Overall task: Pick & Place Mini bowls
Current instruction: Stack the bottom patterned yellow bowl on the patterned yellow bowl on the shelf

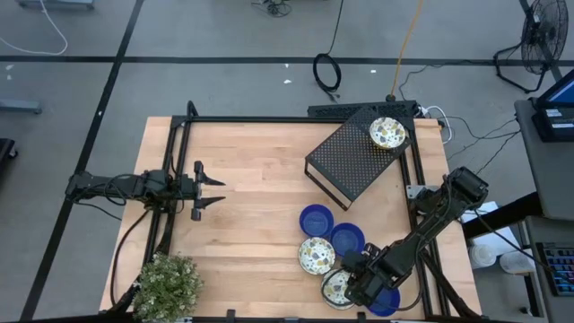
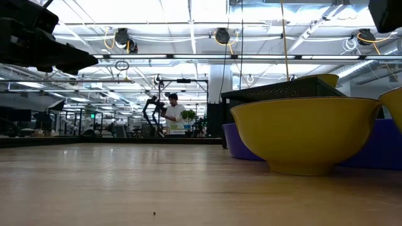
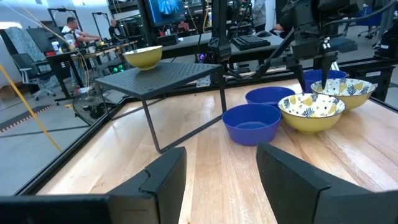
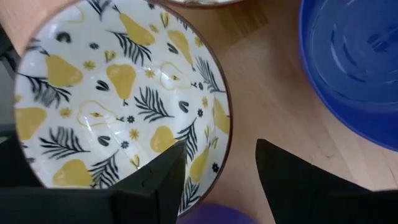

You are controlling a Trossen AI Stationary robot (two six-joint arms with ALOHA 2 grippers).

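Observation:
Five mini bowls sit close together near the table's right near corner: two blue ones (image 1: 316, 220) (image 1: 347, 239), a cream patterned one (image 1: 317, 256), a second cream one (image 1: 336, 287) and a third blue one (image 1: 386, 302), partly under the right arm. A sixth, cream bowl (image 1: 387, 133) rests on top of the black perforated box (image 1: 345, 161). My right gripper (image 4: 219, 146) is open above the near cream bowl (image 4: 118, 99), one finger over its inside and one outside its rim (image 4: 222, 118). My left gripper (image 1: 213, 190) waits open at the table's left.
A potted plant (image 1: 169, 283) stands at the near left corner. The black perforated box stands slanted at the far right, on thin legs (image 3: 152, 127). The middle of the wooden table (image 1: 251, 224) is bare wood. A person (image 2: 173, 113) stands far off in the room beyond.

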